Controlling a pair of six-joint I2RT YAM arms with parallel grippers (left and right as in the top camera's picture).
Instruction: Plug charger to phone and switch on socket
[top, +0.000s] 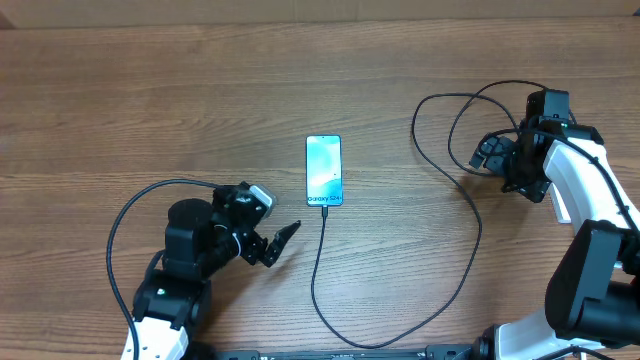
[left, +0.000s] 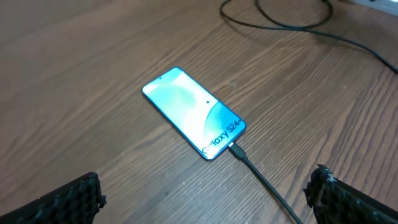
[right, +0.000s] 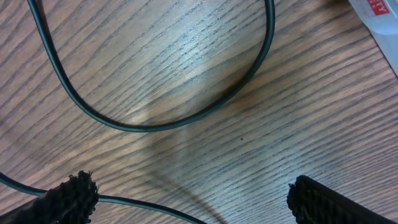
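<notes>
Overhead: phone lies flat mid-frame, long axis running top to bottom, screen lit pale blue, dark lettering at its lower end. The charger leaves that lower end, drops toward the bottom edge, sweeps right and climbs into a loop beside the right gripper. Left gripper sits lower left of the phone, jaws spread, nothing in them. I can't spot the socket here; probably it's under the right arm.

Left wrist: phone runs diagonally, upper left to lower right. The connector tip sits against its lower-right end, so plugging looks done to me. Left gripper has its pads wide apart at the two bottom corners, empty.

Right wrist: right gripper is spread wide, holding nothing, with a charger loop on the wood above it. Socket shows only as a white sliver with red print in the upper right corner, its edge slanting down to the right; switch out of frame. What's left is the switch, and the right arm is the nearer one — it needs to head toward the upper right of its own frame.
</notes>
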